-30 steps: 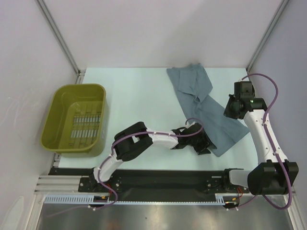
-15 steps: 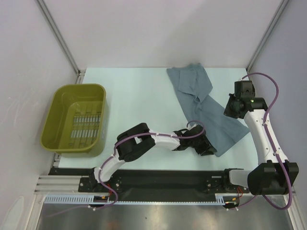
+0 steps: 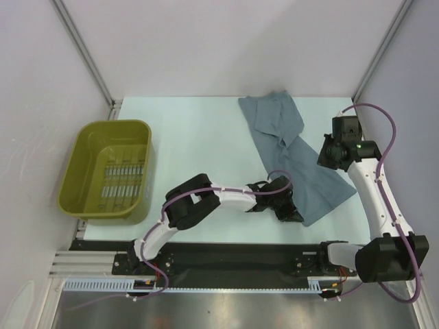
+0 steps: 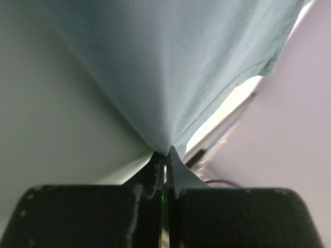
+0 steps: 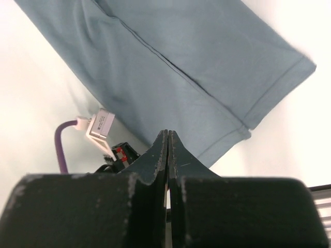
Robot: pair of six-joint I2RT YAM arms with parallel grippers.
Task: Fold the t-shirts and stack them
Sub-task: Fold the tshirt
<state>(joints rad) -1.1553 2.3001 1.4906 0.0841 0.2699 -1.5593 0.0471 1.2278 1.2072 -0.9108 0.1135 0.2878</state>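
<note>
A single slate blue-grey pair of trousers (image 3: 295,147) lies crumpled in a long strip on the right half of the pale table, running from the far edge towards the near right. My left gripper (image 3: 293,214) is shut on its near corner. In the left wrist view the cloth (image 4: 170,77) rises like a tent out of the pinched jaws of that gripper (image 4: 165,155). My right gripper (image 3: 325,157) hovers over the trousers' right edge, shut and empty. The right wrist view shows the trousers (image 5: 181,67) lying below the closed tips of the right gripper (image 5: 168,133).
An olive basket (image 3: 113,124) stands empty at the left of the table. White walls with metal posts close in the back and both sides. The black rail with the arm bases runs along the near edge.
My left gripper has closed on the trousers' near corner, and that corner has pulled in a little to the left. The right gripper has shifted slightly up and to the left.
</note>
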